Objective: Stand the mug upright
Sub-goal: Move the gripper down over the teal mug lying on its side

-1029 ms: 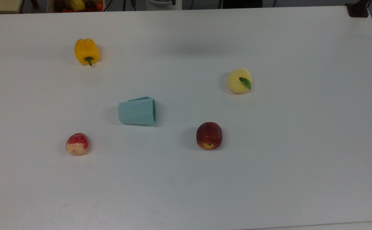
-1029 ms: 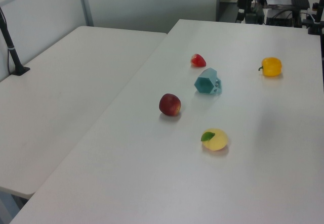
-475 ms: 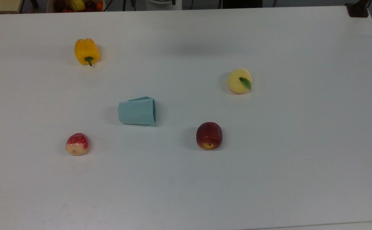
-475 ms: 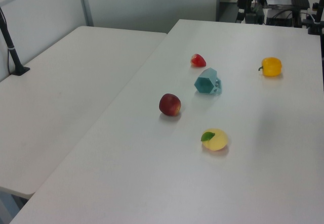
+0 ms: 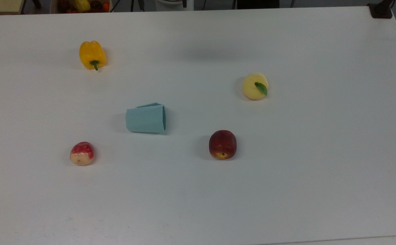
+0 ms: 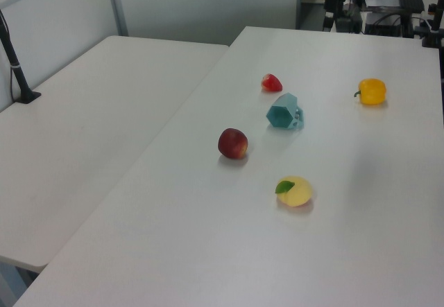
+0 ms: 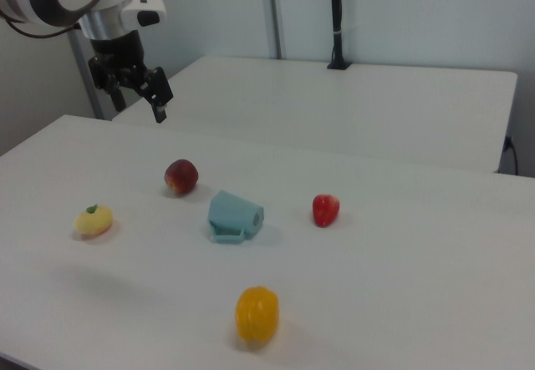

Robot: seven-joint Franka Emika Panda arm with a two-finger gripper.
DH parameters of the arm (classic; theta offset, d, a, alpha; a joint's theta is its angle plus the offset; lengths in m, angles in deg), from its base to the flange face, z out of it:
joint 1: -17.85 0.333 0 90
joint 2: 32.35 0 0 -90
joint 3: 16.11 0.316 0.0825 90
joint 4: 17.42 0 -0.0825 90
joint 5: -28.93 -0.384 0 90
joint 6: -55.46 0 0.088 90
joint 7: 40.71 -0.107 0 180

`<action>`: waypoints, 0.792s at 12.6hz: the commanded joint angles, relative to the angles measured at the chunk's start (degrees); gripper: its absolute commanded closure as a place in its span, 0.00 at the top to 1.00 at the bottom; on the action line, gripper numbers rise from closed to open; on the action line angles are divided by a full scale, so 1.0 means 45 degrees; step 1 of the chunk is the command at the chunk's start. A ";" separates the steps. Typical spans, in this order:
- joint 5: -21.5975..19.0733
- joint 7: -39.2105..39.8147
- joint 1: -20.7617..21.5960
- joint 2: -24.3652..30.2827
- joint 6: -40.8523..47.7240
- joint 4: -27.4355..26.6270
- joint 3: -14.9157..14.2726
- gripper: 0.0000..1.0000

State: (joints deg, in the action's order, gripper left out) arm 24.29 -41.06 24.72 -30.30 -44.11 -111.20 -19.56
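Note:
The pale blue faceted mug (image 5: 146, 118) lies on its side near the middle of the white table (image 5: 286, 190), its rim toward the top view's right. In the left view the mug (image 6: 284, 111) shows its hexagonal mouth toward the camera. In the right view the mug (image 7: 235, 214) rests with its handle near the table surface. My gripper (image 7: 139, 105) hangs high above the table at the right view's upper left, well away from the mug, open, with nothing between its fingers.
Around the mug lie a red apple (image 5: 222, 144), a yellow fruit with a green leaf (image 5: 255, 86), a yellow bell pepper (image 5: 92, 54) and a strawberry (image 5: 81, 153). A second white table (image 6: 83, 127) adjoins, with a black post (image 7: 336, 19) on it.

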 commanded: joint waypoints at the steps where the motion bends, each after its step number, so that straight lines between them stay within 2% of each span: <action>1: 0.1218 0.0060 0.0310 -0.0861 -0.0960 0.0095 -0.0074 1.00; 5: 0.4286 -0.1849 0.1109 -0.2171 -0.1545 0.0372 0.0005 1.00; 8: 0.5772 -0.3530 0.1482 -0.3265 -0.1644 0.0313 0.0064 1.00; 10: 0.6614 -0.4837 0.1560 -0.3988 -0.2462 0.0293 0.0064 1.00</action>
State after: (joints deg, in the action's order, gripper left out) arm 49.64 -55.79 31.09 -44.24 -51.26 -110.37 -19.00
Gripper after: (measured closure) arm 0.000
